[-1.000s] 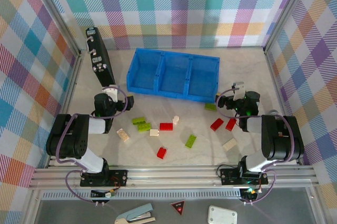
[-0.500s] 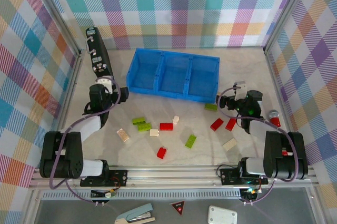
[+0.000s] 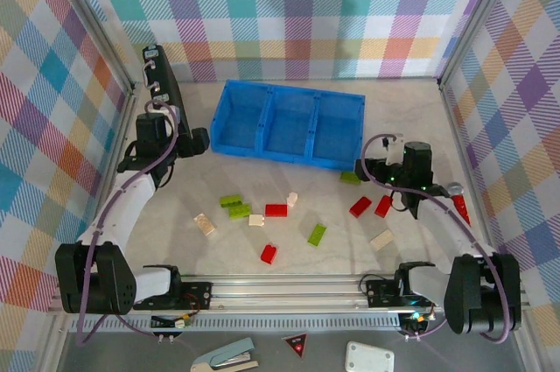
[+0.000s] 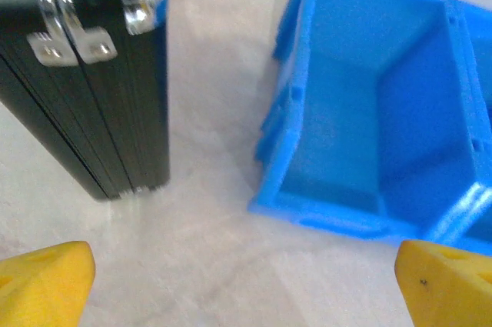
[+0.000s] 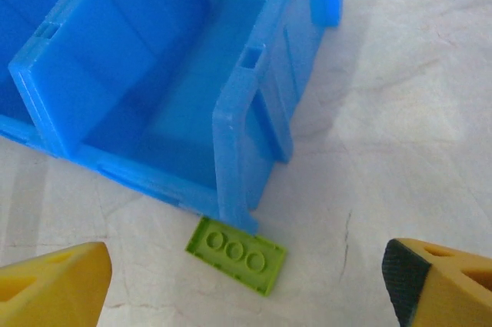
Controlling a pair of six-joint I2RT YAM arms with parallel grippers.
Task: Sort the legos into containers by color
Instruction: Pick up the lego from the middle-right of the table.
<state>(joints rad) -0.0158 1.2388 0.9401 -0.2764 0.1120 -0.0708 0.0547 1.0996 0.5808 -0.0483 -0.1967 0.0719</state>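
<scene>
The right gripper is standing spread, jaws wide apart and pinching nothing. Just ahead, a lime green lego is lying flat beside the near right corner of the blue tray, and this wrist view is resolving its three studs. The left gripper is likewise spread and empty, facing the gap between the black device and the tray's left compartment. The overhead view is adding the other legos, scattered across the table nearer the bases.

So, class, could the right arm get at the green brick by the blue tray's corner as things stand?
Probably yes. The green brick lies flat, uncovered, just ahead of the open right end effector; only the blue tray wall beside it might crowd the grasp.
</scene>
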